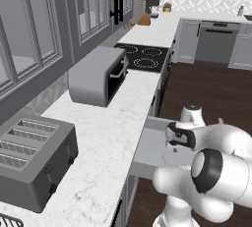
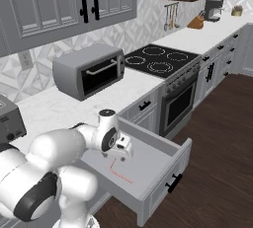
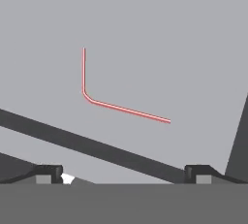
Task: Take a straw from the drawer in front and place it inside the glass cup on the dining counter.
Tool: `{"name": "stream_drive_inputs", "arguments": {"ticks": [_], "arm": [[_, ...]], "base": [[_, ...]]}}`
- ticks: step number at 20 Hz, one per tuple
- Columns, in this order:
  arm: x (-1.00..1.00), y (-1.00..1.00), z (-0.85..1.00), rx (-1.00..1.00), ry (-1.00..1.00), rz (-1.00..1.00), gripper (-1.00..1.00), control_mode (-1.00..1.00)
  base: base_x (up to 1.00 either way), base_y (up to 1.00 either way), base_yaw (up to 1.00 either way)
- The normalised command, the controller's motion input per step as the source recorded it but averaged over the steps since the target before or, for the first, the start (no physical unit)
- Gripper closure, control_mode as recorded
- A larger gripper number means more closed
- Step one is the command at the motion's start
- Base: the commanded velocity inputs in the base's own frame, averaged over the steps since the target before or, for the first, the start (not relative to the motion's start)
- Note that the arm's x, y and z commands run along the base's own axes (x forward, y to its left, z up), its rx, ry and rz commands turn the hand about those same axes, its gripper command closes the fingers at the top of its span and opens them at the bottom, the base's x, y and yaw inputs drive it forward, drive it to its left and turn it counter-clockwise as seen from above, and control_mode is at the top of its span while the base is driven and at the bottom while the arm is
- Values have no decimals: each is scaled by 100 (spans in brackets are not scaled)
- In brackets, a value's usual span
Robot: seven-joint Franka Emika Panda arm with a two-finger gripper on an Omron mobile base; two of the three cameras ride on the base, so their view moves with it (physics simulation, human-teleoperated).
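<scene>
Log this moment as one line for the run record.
phase: reaching for straw | drawer: open, straw lying flat on its floor | end effector: open above drawer, holding nothing

Kitchen: stovetop [image 2: 157,60], toaster oven [image 1: 97,75], marble worktop [image 1: 113,127].

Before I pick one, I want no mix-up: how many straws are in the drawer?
1. The straw lies bent on the floor of the open drawer, below the open tool.
</scene>
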Motion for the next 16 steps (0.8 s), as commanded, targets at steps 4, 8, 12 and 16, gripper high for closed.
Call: {"name": "stream_drive_inputs", "arguments": {"ticks": [4, 8, 12, 16], "arm": [[42, 24, -16, 0, 0, 0, -100, -100], [17, 21, -25, 1, 0, 0, -100, -100], [18, 1, -32, 5, 0, 0, -100, -100], [29, 0, -35, 7, 0, 0, -100, -100]], "base": [[0, 0, 0], [0, 0, 0], [0, 0, 0], [0, 0, 0]]}}
